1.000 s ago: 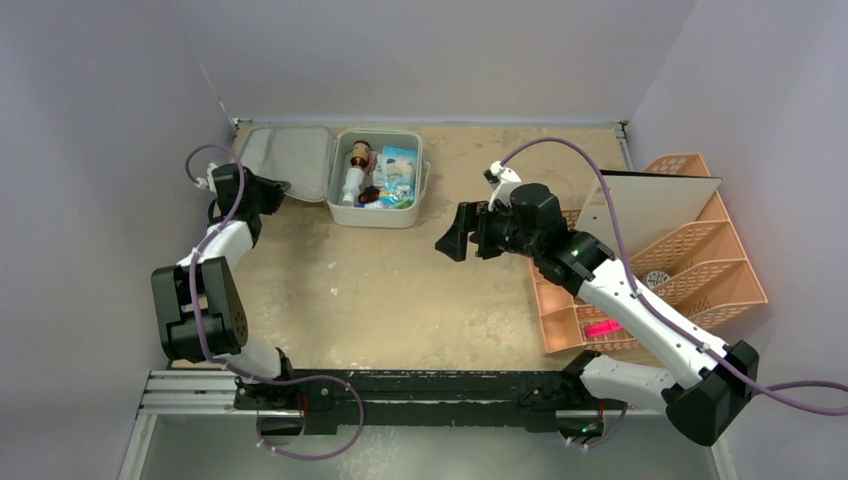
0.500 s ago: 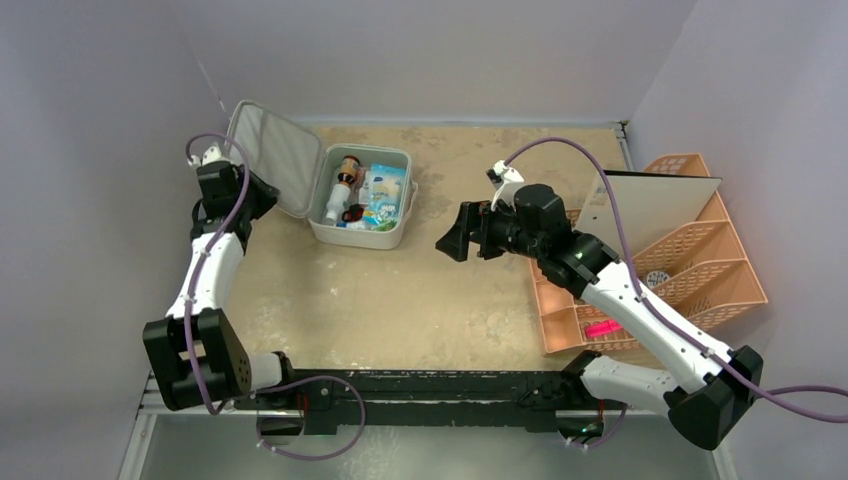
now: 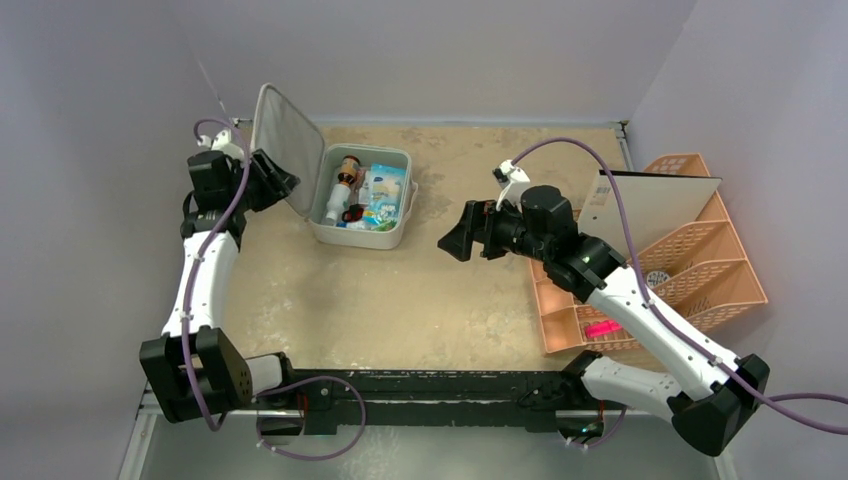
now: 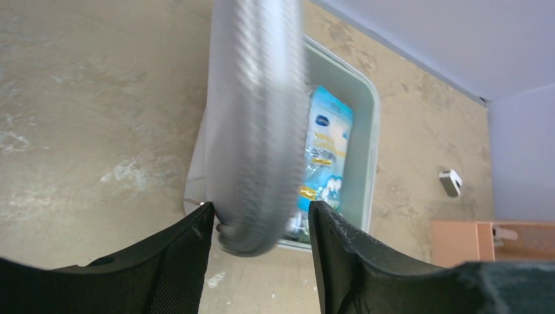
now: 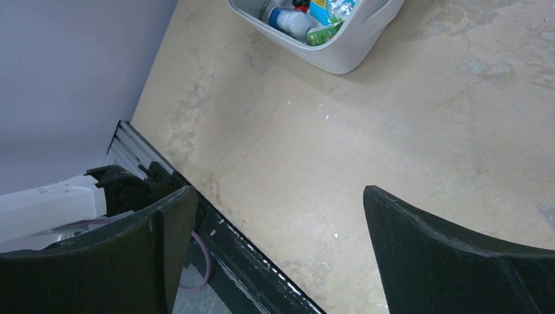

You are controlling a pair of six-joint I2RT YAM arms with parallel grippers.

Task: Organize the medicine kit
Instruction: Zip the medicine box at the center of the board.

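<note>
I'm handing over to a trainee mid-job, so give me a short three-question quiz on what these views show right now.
1. True or false: the lid of the medicine kit is shut.
2. Which one straddles the lid's edge? A) left pincer B) right pincer
3. Fill in: the right pincer is open and holds ____.
Key: 1 false, the lid stands raised; 2 A; 3 nothing.

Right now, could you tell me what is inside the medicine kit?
A bottle, a blue-and-white packet and something small and red lie in the medicine kit; anything beneath them is covered.
</note>
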